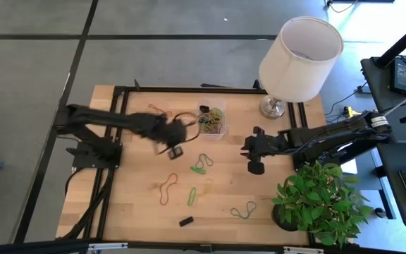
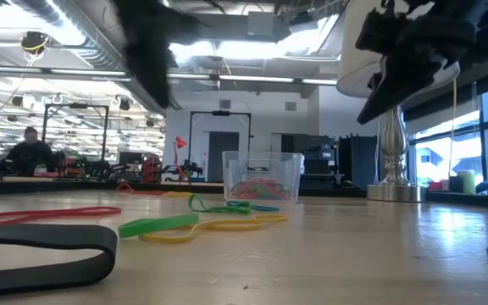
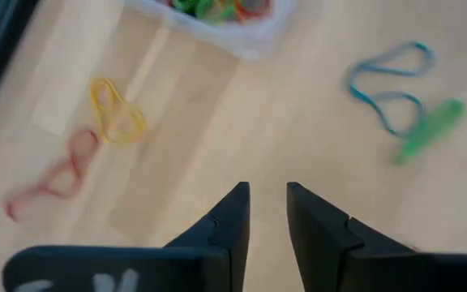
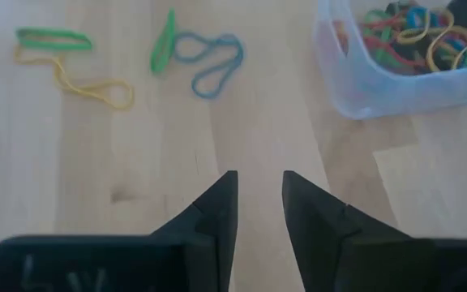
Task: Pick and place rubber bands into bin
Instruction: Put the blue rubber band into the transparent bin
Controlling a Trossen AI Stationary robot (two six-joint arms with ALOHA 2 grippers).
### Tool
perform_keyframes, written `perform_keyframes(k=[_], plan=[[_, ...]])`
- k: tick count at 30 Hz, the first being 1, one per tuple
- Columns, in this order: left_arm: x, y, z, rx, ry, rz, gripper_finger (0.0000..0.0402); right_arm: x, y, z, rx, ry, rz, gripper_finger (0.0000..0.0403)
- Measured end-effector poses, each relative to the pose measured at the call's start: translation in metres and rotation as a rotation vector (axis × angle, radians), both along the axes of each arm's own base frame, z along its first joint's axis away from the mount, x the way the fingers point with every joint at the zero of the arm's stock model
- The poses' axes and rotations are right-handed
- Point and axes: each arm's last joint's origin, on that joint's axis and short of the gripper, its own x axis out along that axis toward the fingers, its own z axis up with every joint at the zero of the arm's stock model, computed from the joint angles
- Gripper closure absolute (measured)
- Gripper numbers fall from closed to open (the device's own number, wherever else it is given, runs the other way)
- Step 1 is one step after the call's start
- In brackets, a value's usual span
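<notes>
The clear bin (image 1: 212, 121) stands at the table's far middle, with several coloured rubber bands (image 4: 404, 32) inside. More rubber bands lie flat on the wood: a red one (image 1: 159, 109), a green and a blue one (image 1: 203, 164), an orange-red one (image 1: 168, 189), a green and yellow pair (image 1: 196, 192) and a teal one (image 1: 244, 210). My left gripper (image 1: 175, 148) hovers left of and nearer than the bin, nearly closed, with nothing between its fingers (image 3: 267, 203). My right gripper (image 1: 254, 164) hangs right of the bin, partly open, with nothing between its fingers (image 4: 259, 195).
A white lampshade on a metal base (image 1: 298, 56) stands at the far right corner. A potted plant (image 1: 323, 197) sits at the near right edge. A wide black rubber band lies near the front edge. A black frame (image 1: 189, 89) borders the wooden table.
</notes>
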Motion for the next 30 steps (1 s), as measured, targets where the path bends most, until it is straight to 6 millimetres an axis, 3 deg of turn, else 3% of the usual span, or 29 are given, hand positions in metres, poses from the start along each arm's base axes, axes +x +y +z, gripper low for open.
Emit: perform_keyframes(k=[5, 12, 21, 25, 30], plan=[[-0.044, -0.039, -0.003, 0.014, -0.107, 0.060, 0.0339, 0.014, 0.002, -0.015, -0.011, 0.033, 0.022, 0.0301], [-0.087, -0.072, -0.016, 0.098, -0.180, -0.006, 0.0360, 0.038, 0.021, -0.040, 0.110, 0.059, 0.258, 0.0301], [-0.114, -0.095, -0.037, 0.082, -0.187, -0.066, 0.0373, 0.070, 0.073, -0.055, 0.054, 0.147, 0.510, 0.0301], [-0.122, -0.104, -0.045, 0.068, -0.180, -0.092, 0.0373, 0.084, 0.098, -0.052, 0.126, 0.163, 0.620, 0.0301], [-0.131, -0.113, -0.049, 0.054, -0.181, -0.125, 0.0375, 0.086, 0.120, -0.054, 0.144, 0.298, 0.670, 0.0301]])
